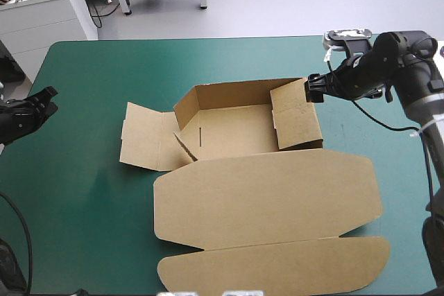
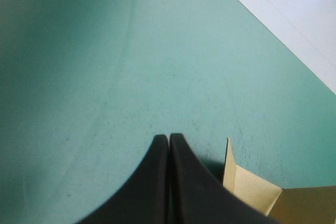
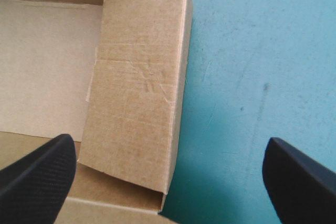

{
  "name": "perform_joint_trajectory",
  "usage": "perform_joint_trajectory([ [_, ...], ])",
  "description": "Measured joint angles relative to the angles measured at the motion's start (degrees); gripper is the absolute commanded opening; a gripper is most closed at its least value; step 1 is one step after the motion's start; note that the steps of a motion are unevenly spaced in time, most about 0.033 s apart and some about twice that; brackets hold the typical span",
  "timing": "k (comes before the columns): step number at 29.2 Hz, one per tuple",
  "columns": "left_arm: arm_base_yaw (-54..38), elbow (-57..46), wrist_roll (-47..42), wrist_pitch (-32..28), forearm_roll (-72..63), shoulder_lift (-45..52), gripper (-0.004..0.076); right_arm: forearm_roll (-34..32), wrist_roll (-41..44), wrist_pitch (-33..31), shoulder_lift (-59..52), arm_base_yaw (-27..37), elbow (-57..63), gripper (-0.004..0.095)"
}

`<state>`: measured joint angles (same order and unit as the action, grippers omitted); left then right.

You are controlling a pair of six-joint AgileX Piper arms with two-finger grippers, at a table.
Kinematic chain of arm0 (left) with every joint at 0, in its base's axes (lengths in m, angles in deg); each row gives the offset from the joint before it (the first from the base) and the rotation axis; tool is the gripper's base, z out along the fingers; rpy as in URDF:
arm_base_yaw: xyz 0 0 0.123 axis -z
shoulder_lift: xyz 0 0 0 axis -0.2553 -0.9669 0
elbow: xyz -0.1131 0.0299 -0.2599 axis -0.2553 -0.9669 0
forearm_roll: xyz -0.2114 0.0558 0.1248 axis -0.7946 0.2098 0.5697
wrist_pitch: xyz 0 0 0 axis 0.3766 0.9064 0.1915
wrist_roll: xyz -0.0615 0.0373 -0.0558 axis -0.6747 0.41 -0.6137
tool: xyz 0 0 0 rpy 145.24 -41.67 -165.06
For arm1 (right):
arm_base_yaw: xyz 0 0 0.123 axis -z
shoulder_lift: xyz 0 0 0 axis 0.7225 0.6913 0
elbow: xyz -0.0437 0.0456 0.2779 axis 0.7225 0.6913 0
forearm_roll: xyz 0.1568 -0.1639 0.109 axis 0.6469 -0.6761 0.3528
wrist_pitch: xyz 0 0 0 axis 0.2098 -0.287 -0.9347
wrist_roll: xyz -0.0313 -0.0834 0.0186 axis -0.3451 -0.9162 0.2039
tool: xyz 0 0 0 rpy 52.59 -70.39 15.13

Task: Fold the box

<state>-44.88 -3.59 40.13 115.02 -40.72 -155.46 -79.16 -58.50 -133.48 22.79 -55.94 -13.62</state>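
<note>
Brown cardboard box (image 1: 236,136) mid-table on the teal-green cover (image 1: 90,192), back and right walls raised, left flap (image 1: 144,145) and lid (image 1: 267,195) flat; right black-fingered gripper (image 1: 310,89) spread empty over the right wall, left gripper (image 2: 168,138) pinched shut, empty, well apart; working on the right flap likely comes next

Only a corner of the brown box (image 2: 249,187) is seen in the left wrist view, the rest being cut off or hidden behind the left gripper (image 2: 168,137), and most of it is likewise cut off in the right wrist view.
</note>
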Motion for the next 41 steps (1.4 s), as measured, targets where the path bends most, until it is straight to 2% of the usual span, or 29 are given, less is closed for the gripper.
perform_joint_trajectory([
  [7,0.0,0.0,0.0,-0.4,0.0,0.0,-0.0010,0.2,0.1,0.2,9.1,-0.1,0.0,0.0890],
  [12,0.0,0.0,0.0,-1.1,0.0,0.0,-0.0010,-3.2,0.1,0.9,14.6,-2.8,0.0,0.0890],
  [17,0.0,0.0,0.0,-1.2,0.0,0.0,-0.0010,-3.6,1.2,2.0,17.2,-5.6,0.0,0.0890],
  [22,0.0,0.0,0.0,-1.3,0.0,0.0,-0.0010,-3.6,2.1,2.4,18.1,-5.7,0.0,0.0887],
  [26,0.0,0.0,0.0,-1.3,0.0,0.0,-0.0010,-3.7,2.3,2.2,18.4,-5.7,0.0,0.0837],
  [29,0.0,0.0,0.0,-1.3,0.0,0.0,-0.0010,-3.7,2.4,1.7,18.9,-5.7,0.0,0.0749],
  [31,0.0,0.0,0.0,-1.3,0.0,0.0,-0.0010,-3.7,2.6,1.5,19.5,-5.7,0.0,0.0617],
  [34,0.0,0.0,0.0,-1.4,0.0,0.0,-0.0010,-3.7,2.8,1.4,20.1,-5.7,0.0,0.0288],
  [35,0.0,0.0,0.0,-1.4,0.0,0.0,-0.0010,-3.6,2.8,1.4,20.2,-5.7,0.0,0.0116],
  [36,0.0,0.0,0.0,-1.5,0.0,0.0,-0.0010,-3.5,2.8,1.4,20.2,-5.7,0.0,0.0002],
  [41,0.0,0.0,0.0,-1.9,0.0,0.0,-0.0010,-4.4,3.3,1.4,20.2,-5.7,0.0,-0.0001],
])
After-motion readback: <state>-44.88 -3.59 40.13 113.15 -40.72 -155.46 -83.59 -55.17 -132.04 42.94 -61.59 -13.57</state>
